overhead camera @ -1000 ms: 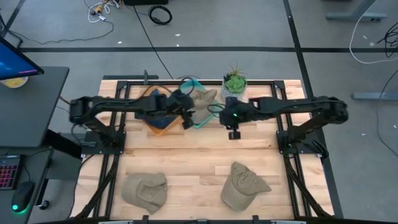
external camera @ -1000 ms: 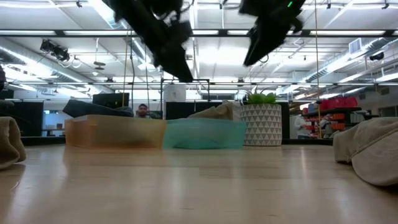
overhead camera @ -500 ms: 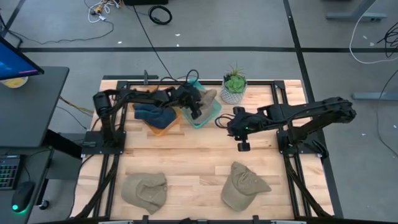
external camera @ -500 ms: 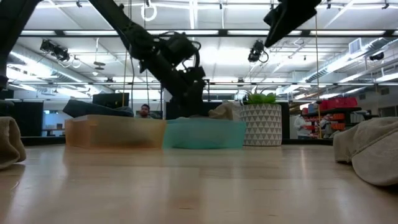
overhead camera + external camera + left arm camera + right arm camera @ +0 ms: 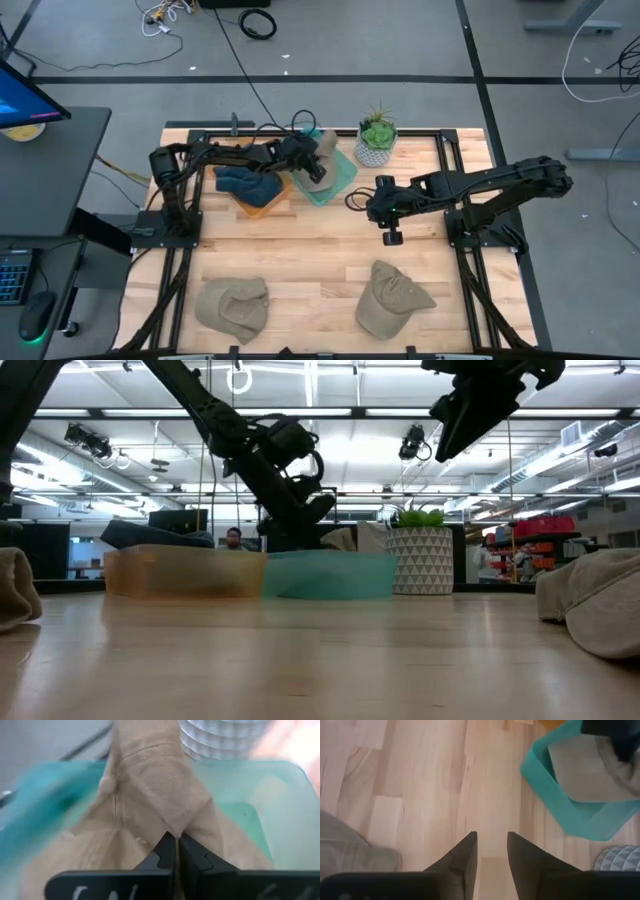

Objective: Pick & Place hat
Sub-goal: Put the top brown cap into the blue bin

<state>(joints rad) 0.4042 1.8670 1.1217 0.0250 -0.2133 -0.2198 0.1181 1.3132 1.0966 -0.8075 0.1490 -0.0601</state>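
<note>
A tan hat lies in the teal bin at the table's far middle. My left gripper reaches down into that bin and is shut on the hat; in the low view the gripper dips behind the bin wall. My right gripper hangs open and empty above the bare table, between the bin and a tan hat that lies on the near right. Another tan hat lies at the near left. My left gripper pinches a raised fold of the hat's cloth between its two shut fingers. The fingers slant down from the table's left side. The hat rests in the teal bin, with cloth spread on both sides of the fingers.
An orange bin with a dark blue hat stands left of the teal bin. A potted plant in a white patterned pot stands just right of the teal bin. Bare wood lies across the table's middle.
My left gripper has come down from high over the bins into the teal bin, onto the tan hat. My right gripper has drawn away from the teal bin toward the table's near edge and stayed high.
</note>
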